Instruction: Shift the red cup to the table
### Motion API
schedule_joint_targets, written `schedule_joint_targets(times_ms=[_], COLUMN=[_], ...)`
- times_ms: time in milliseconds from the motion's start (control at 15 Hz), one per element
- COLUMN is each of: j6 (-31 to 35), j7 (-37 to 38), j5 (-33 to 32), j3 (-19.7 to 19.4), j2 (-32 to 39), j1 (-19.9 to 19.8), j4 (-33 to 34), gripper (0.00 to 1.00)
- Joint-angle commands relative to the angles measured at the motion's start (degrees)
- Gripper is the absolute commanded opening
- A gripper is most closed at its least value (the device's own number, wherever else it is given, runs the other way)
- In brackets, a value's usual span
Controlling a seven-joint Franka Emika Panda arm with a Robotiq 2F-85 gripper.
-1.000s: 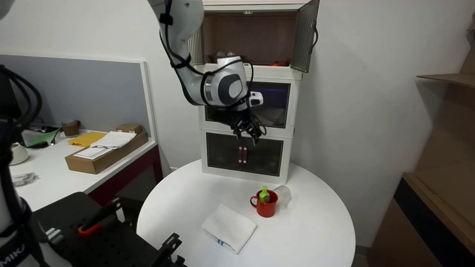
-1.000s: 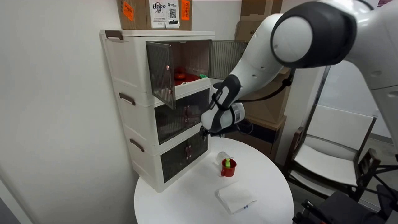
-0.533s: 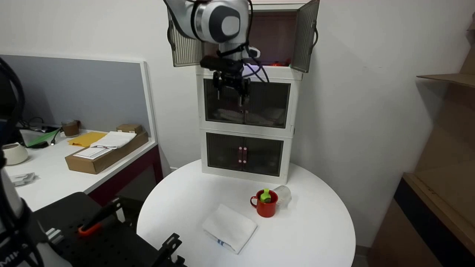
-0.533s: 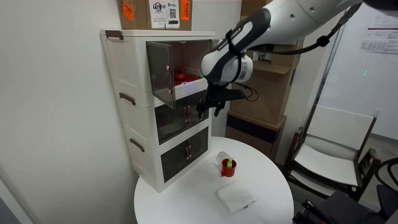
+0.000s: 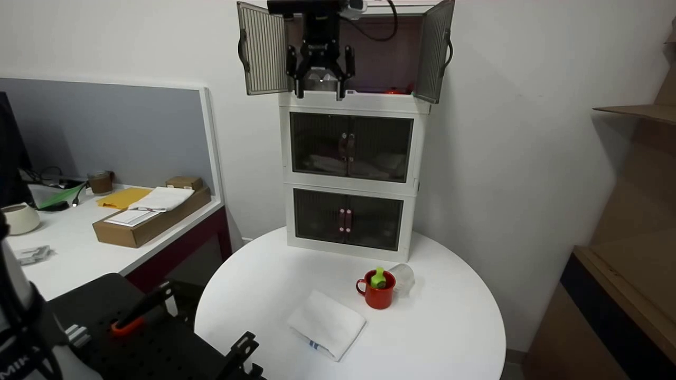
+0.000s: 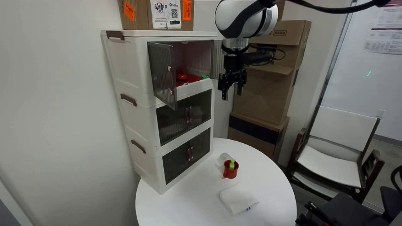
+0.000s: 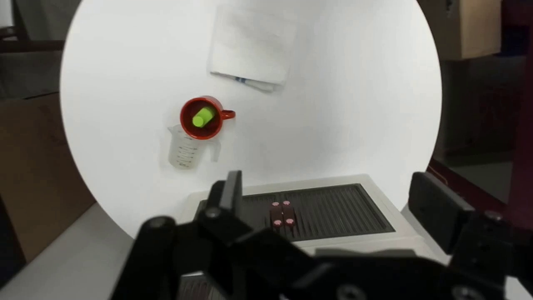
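The red cup (image 5: 379, 298) stands upright on the round white table (image 5: 433, 338) with a green item (image 5: 378, 278) in it. The cup (image 6: 230, 174) and table (image 6: 188, 207) show in both exterior views. In the wrist view I look down on the cup (image 7: 189, 118), its handle and the table (image 7: 341, 91). My gripper (image 5: 320, 94) is open with nothing between its fingers, high above the table in front of the upper cabinet compartment. It also shows in an exterior view (image 6: 232, 93) and in the wrist view (image 7: 331, 200), well apart from the cup.
A clear measuring cup (image 5: 403, 279) lies beside the red cup. A folded white cloth (image 5: 327, 324) lies on the table. The white cabinet (image 6: 138, 113) stands at the table's back edge, its top doors open with red things (image 6: 185, 78) inside. Cardboard boxes (image 6: 260, 94) stand behind.
My gripper has risen from in front of the lower cabinet to the level of the top compartment and turned to point down. The cup, cloth and measuring cup have not moved.
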Motion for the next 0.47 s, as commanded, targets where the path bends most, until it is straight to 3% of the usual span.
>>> schedule_joint_targets(times_ms=[0,67,400], j6=[-3.3,-2.0,-2.2], j7=[-3.1,-1.3,-1.9], j5=[-6.8,-4.0,-5.8], j3=[-0.1,-1.1,-0.8], j2=[-4.2,-2.6,-3.9], j1=[2.5,2.0,3.2], j4=[0.1,0.1,-0.1], gripper=[1.00,1.00,1.00])
